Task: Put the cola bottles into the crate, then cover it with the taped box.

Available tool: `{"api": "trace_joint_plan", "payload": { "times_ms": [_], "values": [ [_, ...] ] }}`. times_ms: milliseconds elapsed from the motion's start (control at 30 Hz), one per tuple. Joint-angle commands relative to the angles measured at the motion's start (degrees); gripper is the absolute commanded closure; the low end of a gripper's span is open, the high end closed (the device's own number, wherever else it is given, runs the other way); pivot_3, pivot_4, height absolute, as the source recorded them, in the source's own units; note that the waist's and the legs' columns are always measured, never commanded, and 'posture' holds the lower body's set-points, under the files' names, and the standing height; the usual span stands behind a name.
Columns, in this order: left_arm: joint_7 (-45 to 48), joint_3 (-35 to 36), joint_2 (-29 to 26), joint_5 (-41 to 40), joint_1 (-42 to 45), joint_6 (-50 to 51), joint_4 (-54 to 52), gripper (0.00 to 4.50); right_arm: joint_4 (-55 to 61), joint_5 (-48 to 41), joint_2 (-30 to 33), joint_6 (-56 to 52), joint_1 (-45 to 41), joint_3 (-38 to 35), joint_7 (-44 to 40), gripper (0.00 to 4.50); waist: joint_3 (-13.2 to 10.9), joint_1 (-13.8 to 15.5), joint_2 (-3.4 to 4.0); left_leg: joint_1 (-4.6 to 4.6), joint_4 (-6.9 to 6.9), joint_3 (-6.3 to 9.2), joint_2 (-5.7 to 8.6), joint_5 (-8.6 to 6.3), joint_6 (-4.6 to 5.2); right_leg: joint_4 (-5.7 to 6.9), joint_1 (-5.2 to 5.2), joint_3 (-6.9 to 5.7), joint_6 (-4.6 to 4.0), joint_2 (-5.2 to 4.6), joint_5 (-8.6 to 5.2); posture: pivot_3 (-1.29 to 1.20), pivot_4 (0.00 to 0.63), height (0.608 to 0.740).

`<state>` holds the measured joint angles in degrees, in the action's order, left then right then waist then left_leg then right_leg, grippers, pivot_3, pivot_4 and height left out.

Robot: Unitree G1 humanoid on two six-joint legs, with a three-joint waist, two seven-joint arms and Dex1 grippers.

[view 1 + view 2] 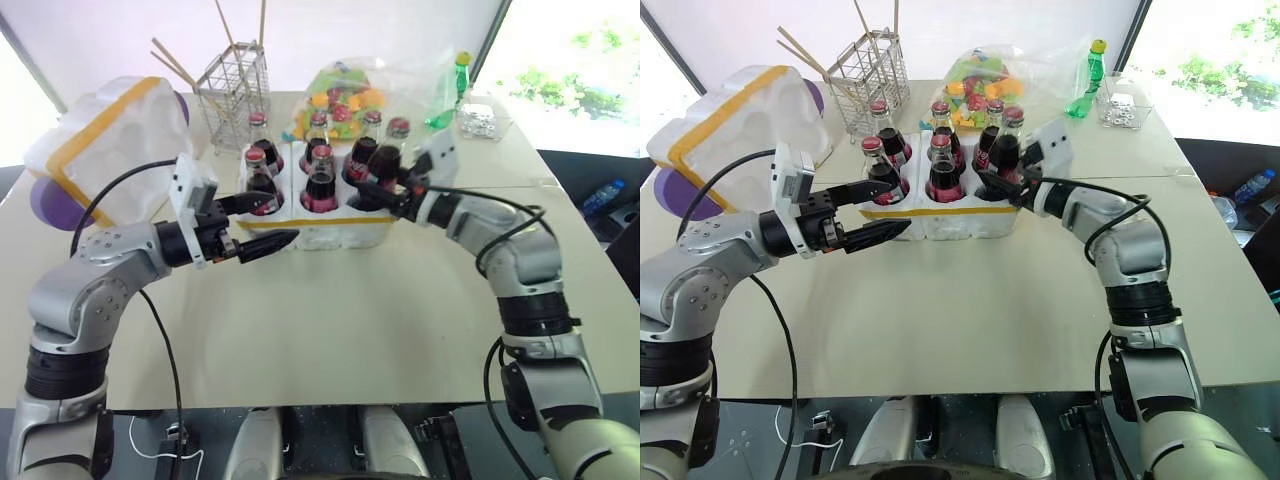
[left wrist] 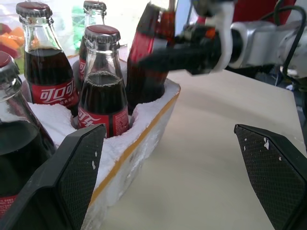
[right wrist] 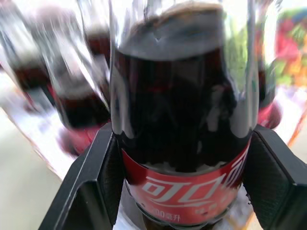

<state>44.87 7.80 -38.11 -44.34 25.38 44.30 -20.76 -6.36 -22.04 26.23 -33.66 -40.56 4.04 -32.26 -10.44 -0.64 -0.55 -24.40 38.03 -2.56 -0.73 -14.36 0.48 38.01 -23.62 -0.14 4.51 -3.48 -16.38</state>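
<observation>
The right gripper [image 1: 1002, 190] is clamped on a cola bottle [image 3: 182, 120] at the crate's [image 1: 330, 232] front right well. The left gripper [image 1: 262, 222] hovers beside the crate's front left corner, fingers spread and empty. The taped box [image 1: 105, 145] rests well left on the table [image 1: 400, 300].

red-labelled cola bottles [image 1: 943, 165], yellow-banded white crate [image 1: 940, 222]
</observation>
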Motion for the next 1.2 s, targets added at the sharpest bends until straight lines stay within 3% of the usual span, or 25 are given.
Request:
{"api": "trace_joint_plan", "payload": {
  "times_ms": [33,100,167,433,567,667,767,967,1200],
  "values": [
    [-0.58,1.82,-0.53,-0.06,0.17,-1.28,-1.83,0.00,-3.69,4.48,-0.75,3.08,-2.33,1.02,0.62,1.80,0.01,-0.13,-0.02,0.01,0.03,0.00,0.00,0.00,0.00,0.00,0.03,0.00,0.00,0.00,0.00,0.00,0.150,0.740],
    [-0.79,1.94,-0.66,0.07,0.03,-1.38,-1.82,0.00,-6.56,5.06,-1.86,2.47,-3.12,0.91,1.28,0.76,0.04,-0.51,-0.06,0.17,0.07,0.00,0.00,0.00,0.00,-0.02,0.20,0.00,0.00,0.00,0.02,0.00,0.150,0.740],
    [-1.01,2.18,-1.04,0.40,-0.19,-1.56,-1.82,0.00,-8.12,5.10,-2.74,1.56,-3.71,0.18,1.64,0.02,0.04,-0.58,-0.07,0.41,0.08,-0.03,-0.01,0.02,0.03,-0.02,0.40,0.04,-0.09,0.00,0.07,0.00,0.150,0.740],
    [-0.55,7.97,-7.91,0.87,-3.00,-1.58,-3.09,0.00,3.99,-1.32,0.41,-6.74,-3.58,-5.10,-2.81,0.02,0.03,-0.28,-0.06,0.82,-0.14,-0.02,-0.07,0.01,0.01,-0.06,0.68,0.07,-0.37,-0.07,-0.03,0.00,0.150,0.740],
    [2.11,16.09,-14.68,-0.34,-5.93,-0.71,-1.22,0.00,10.63,-5.63,6.39,-9.05,-4.22,-9.34,-7.66,0.02,0.02,-0.26,-0.03,-0.22,-0.22,-0.02,-0.07,0.07,-0.10,-0.06,-0.40,0.07,-0.17,-0.11,0.09,0.00,0.150,0.740],
    [8.61,22.59,-23.36,2.70,-8.90,-1.84,7.01,0.00,12.05,-10.20,13.03,-13.58,-5.17,-12.99,-13.04,0.02,0.02,-0.31,-0.04,-0.50,-0.36,-0.03,-0.07,0.09,-0.13,-0.10,-0.74,0.06,-0.17,-0.11,0.10,0.00,0.150,0.740],
    [14.86,24.24,-32.01,8.14,-10.29,-6.11,18.72,0.00,13.26,-10.18,18.26,-12.10,-4.21,-13.08,-17.18,0.02,0.02,-0.46,-0.03,-0.51,-0.73,-0.08,-0.06,0.16,-0.23,-0.29,-0.87,0.05,-0.39,-0.11,-0.01,0.00,0.150,0.740],
    [17.51,13.13,-43.73,18.11,0.57,-9.63,43.17,0.00,13.71,-11.78,20.45,-12.71,-1.74,-14.46,-18.88,0.02,0.01,-0.48,-0.03,-0.40,-0.92,-0.15,-0.08,0.17,-0.22,-0.37,-0.85,0.04,-0.49,-0.10,-0.06,0.00,0.150,0.740],
    [18.17,-4.06,-42.88,33.44,22.61,-15.27,60.39,0.00,17.18,-12.28,20.99,-12.46,1.68,-14.03,-19.68,0.02,0.01,0.01,-0.12,-0.60,-0.73,-0.28,-0.03,0.17,-0.18,-0.38,-0.89,-0.02,-0.26,-0.07,0.06,0.00,0.150,0.740]
  ]
}}
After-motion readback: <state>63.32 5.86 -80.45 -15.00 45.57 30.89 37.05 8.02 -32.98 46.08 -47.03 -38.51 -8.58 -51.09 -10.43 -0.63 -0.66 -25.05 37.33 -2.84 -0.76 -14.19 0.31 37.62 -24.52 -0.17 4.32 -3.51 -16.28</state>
